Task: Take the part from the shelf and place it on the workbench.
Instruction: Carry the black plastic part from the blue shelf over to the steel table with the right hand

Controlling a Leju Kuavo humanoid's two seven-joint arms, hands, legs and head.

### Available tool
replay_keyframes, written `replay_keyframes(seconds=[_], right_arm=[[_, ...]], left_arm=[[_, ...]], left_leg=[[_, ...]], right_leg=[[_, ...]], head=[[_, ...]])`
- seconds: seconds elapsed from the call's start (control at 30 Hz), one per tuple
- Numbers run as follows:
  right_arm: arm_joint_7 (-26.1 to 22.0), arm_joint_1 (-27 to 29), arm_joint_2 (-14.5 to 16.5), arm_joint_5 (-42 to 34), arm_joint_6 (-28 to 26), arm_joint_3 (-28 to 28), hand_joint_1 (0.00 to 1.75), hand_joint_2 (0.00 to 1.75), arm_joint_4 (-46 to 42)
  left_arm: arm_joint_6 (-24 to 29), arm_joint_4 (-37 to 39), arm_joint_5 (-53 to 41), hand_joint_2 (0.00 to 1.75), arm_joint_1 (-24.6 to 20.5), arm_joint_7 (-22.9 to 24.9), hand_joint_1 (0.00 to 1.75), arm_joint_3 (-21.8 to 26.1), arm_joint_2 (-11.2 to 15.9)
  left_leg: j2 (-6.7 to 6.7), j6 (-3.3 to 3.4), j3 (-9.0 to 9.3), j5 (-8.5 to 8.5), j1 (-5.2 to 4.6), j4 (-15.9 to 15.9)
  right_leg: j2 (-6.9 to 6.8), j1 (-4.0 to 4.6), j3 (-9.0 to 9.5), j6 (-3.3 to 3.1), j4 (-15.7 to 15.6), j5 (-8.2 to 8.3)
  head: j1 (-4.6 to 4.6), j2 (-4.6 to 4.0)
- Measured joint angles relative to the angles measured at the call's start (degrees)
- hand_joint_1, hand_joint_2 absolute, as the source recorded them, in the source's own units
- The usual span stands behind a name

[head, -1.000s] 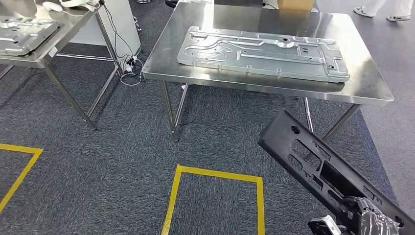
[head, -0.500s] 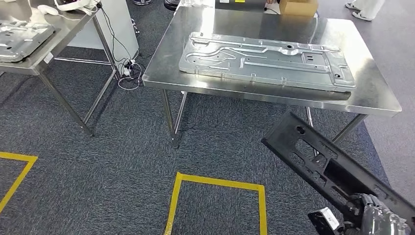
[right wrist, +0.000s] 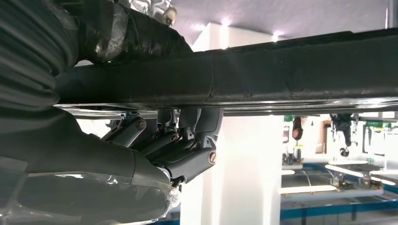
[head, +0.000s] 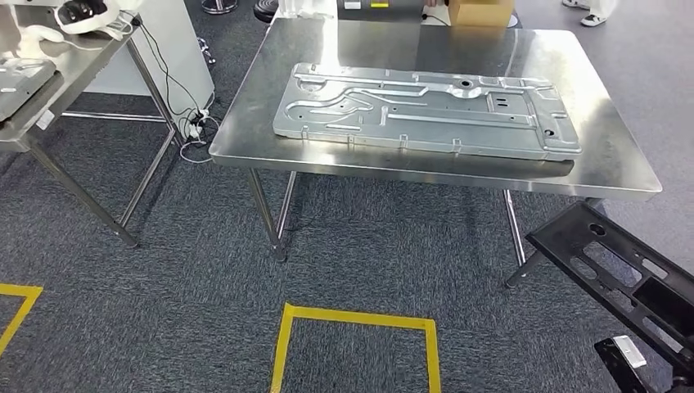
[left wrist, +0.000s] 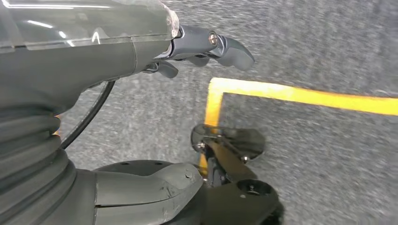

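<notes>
At the lower right of the head view a black part (head: 626, 274) juts up beside the steel table (head: 622, 164), which carries a silver panel (head: 425, 110). The right wrist view shows the right hand (right wrist: 155, 140) with fingers wrapped around the part's edge. The left hand (left wrist: 197, 47) hangs over carpet and yellow floor tape (left wrist: 300, 93), fingers loosely apart, holding nothing.

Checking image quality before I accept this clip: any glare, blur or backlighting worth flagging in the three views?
Head view: sharp; ceiling lights glare on the steel workbench beside the silver panel. Left wrist view: carpet and yellow floor tape are smeared by motion blur; left hand sharp. Right wrist view: backlit, right hand and black part dark against a bright background.
</notes>
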Motion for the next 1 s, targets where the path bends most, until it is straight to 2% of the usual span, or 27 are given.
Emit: replay_keyframes(seconds=[0.03,0.07,0.13,0.2,0.27,0.3,0.33,0.37,0.4,0.43,0.47,0.5,0.53,0.63,0.67,0.7,0.73,0.8,0.83,0.87,0.9,0.97,1.0], right_arm=[[0.69,-0.66,-0.60,0.54,-0.08,0.04,1.75,1.75,1.06],[1.66,-1.28,-1.33,0.95,-0.14,0.16,1.75,1.75,2.20],[4.14,-2.26,-3.46,1.17,-0.15,0.71,1.75,1.75,4.04],[6.71,-3.48,-6.30,0.81,-0.10,1.66,1.75,1.75,5.85],[8.95,-5.02,-9.12,0.34,0.14,3.11,1.75,1.75,7.89],[10.09,-5.82,-10.41,0.21,0.34,4.13,1.75,1.75,9.02],[11.26,-6.65,-11.66,0.11,0.56,5.31,1.75,1.75,10.19],[12.45,-7.68,-13.00,0.04,0.77,6.72,1.75,1.75,11.50],[13.58,-8.94,-14.35,-0.01,0.91,8.18,1.75,1.75,12.83],[14.50,-10.32,-15.58,-0.10,1.00,9.53,1.75,1.75,14.10],[15.33,-12.20,-16.78,-0.20,1.01,11.10,1.75,1.75,15.82],[15.98,-14.20,-17.92,-0.28,0.89,12.67,1.75,1.75,17.48],[16.52,-16.11,-18.77,-0.32,0.74,14.29,1.75,1.75,19.07],[17.83,-20.82,-20.40,0.08,0.32,19.37,1.75,1.75,22.83],[18.14,-21.93,-20.71,0.24,0.24,20.79,1.75,1.75,23.65],[18.44,-22.87,-20.98,0.32,0.18,21.94,1.75,1.75,24.31],[18.70,-23.59,-21.25,0.37,0.12,22.95,1.75,1.75,24.85],[19.06,-24.58,-21.70,0.36,-0.02,24.44,1.75,1.75,25.72],[19.14,-24.86,-21.84,0.32,-0.07,25.06,1.75,1.75,26.11],[19.18,-25.01,-21.94,0.28,-0.10,25.56,1.75,1.75,26.44],[19.20,-25.13,-21.99,0.24,-0.11,25.98,1.75,1.75,26.72],[19.23,-25.37,-22.08,0.19,-0.15,26.64,1.75,1.75,27.15],[19.28,-25.58,-22.13,0.17,-0.21,26.93,1.75,1.75,27.37]], left_arm=[[-0.12,0.02,-0.24,1.75,-0.11,-0.04,0.00,-0.03,0.13],[-0.20,0.04,-0.48,1.75,-0.23,-0.08,0.00,-0.07,0.21],[-0.31,0.04,-0.95,1.75,-0.47,-0.14,0.00,-0.14,0.16],[-0.42,0.04,-1.41,1.75,-0.53,-0.20,0.00,-0.17,0.14],[-0.61,0.04,-1.99,1.75,-0.63,-0.25,0.00,-0.25,0.18],[-0.73,0.04,-2.32,1.75,-0.69,-0.25,0.00,-0.34,0.19],[-0.85,0.04,-2.64,1.75,-0.74,-0.26,0.00,-0.46,0.19],[-0.97,0.04,-2.95,1.75,-0.79,-0.27,0.00,-0.61,0.19],[-1.08,0.04,-3.22,1.75,-0.82,-0.30,0.00,-0.77,0.19],[-1.16,0.04,-3.47,1.75,-0.85,-0.32,0.00,-0.94,0.19],[-1.23,0.04,-3.75,1.75,-0.90,-0.34,0.00,-1.13,0.26],[-1.30,0.04,-4.01,1.75,-0.96,-0.34,0.00,-1.31,0.33],[-1.37,0.04,-4.29,1.75,-1.05,-0.32,0.00,-1.45,0.41],[-1.47,0.04,-4.90,1.75,-1.24,-0.18,0.00,-1.66,0.47],[-1.47,0.04,-5.02,1.75,-1.26,-0.14,0.00,-1.69,0.47],[-1.48,0.04,-5.13,1.75,-1.26,-0.10,0.00,-1.72,0.47],[-1.48,0.04,-5.20,1.75,-1.26,-0.09,0.00,-1.75,0.47],[-1.49,0.04,-5.24,1.75,-1.17,-0.09,0.00,-1.83,0.47],[-1.50,0.04,-5.24,1.75,-1.08,-0.07,0.00,-1.87,0.47],[-1.52,0.04,-5.25,1.75,-0.98,-0.05,0.00,-1.90,0.47],[-1.53,0.04,-5.25,1.75,-0.89,-0.03,0.00,-1.92,0.48],[-1.56,0.04,-5.25,1.75,-0.80,-0.01,0.00,-1.95,0.58],[-1.56,0.04,-5.25,1.75,-0.78,0.01,0.00,-1.95,0.68]], left_leg=[[-0.10,0.36,-0.08,1.29,-0.25,-1.08],[-0.22,0.53,-0.25,1.40,-0.50,-1.19],[-0.24,0.80,0.28,2.35,-0.38,-2.36],[-0.12,1.04,1.21,2.66,-0.02,-3.65],[-0.01,1.22,1.77,2.49,0.08,-4.10],[0.00,1.25,1.94,2.30,0.10,-4.09],[0.01,1.19,2.14,2.07,0.13,-4.05],[0.02,1.06,2.39,1.80,0.21,-3.95],[0.03,0.85,2.70,1.46,0.35,-3.75],[0.04,0.58,2.97,1.09,0.50,-3.47],[0.04,0.22,3.04,0.66,0.53,-3.11],[0.04,-0.15,3.02,0.35,0.56,-2.79],[0.04,-0.48,2.87,0.17,0.50,-2.62],[0.04,-1.26,2.64,-0.03,0.56,-2.43],[0.02,-1.51,2.33,-0.60,0.65,-1.65],[-0.01,-1.72,1.49,-1.73,0.74,0.16],[-0.04,-1.88,-0.02,-3.42,0.81,3.31],[-0.05,-1.92,-4.21,-6.82,0.82,11.46],[-0.06,-1.77,-5.87,-7.43,0.79,14.35],[-0.07,-1.47,-6.52,-6.81,0.68,15.06],[-0.09,-1.01,-6.04,-5.06,0.51,13.48],[-0.24,0.48,-2.91,-0.29,-0.19,6.02],[-0.27,1.20,-1.39,1.37,-0.51,2.58]], right_leg=[[0.12,-0.10,-0.04,0.28,0.03,-0.24],[0.24,-0.20,-0.07,0.65,0.03,-0.39],[0.20,-0.34,0.04,1.33,0.02,-0.83],[-0.20,-0.45,-1.02,1.94,2.63,-2.50],[-0.53,-0.85,-4.67,2.62,9.16,-5.36],[-0.57,-1.12,-6.72,2.98,12.35,-6.27],[-0.61,-1.42,-8.21,3.31,14.28,-6.29],[-0.67,-1.74,-8.72,3.64,14.13,-5.05],[-0.76,-2.06,-8.09,3.97,11.75,-2.72],[-0.83,-2.36,-6.83,4.30,8.21,-0.13],[-0.83,-2.42,-5.45,4.57,4.77,1.77],[-0.74,-2.36,-4.48,4.47,2.30,2.82],[-0.62,-2.19,-4.13,4.19,1.19,2.96],[-0.44,-1.92,-4.33,2.68,0.84,2.67],[-0.50,-1.93,-4.27,2.20,0.76,2.67],[-0.60,-1.91,-4.18,1.77,0.69,2.67],[-0.76,-1.78,-4.08,1.43,0.65,2.61],[-0.99,-1.33,-4.00,1.00,0.67,2.42],[-1.05,-1.05,-3.90,0.83,0.68,2.31],[-1.06,-0.76,-3.71,0.66,0.69,2.17],[-1.05,-0.50,-3.40,0.51,0.68,2.00],[-1.01,-0.18,-2.70,0.31,0.63,1.57],[-0.93,-0.09,-2.48,0.36,0.61,1.40]], head=[[0.01,0.00],[0.02,0.00],[-0.04,0.00],[0.00,0.00],[0.03,0.00],[0.03,0.00],[0.02,0.00],[0.02,0.00],[0.01,0.00],[0.02,0.00],[0.07,0.00],[0.08,0.00],[0.11,0.00],[0.13,0.00],[0.10,0.00],[0.08,0.00],[0.06,0.00],[0.04,0.00],[0.04,0.00],[0.04,0.00],[0.04,0.00],[0.06,0.00],[0.07,0.00]])
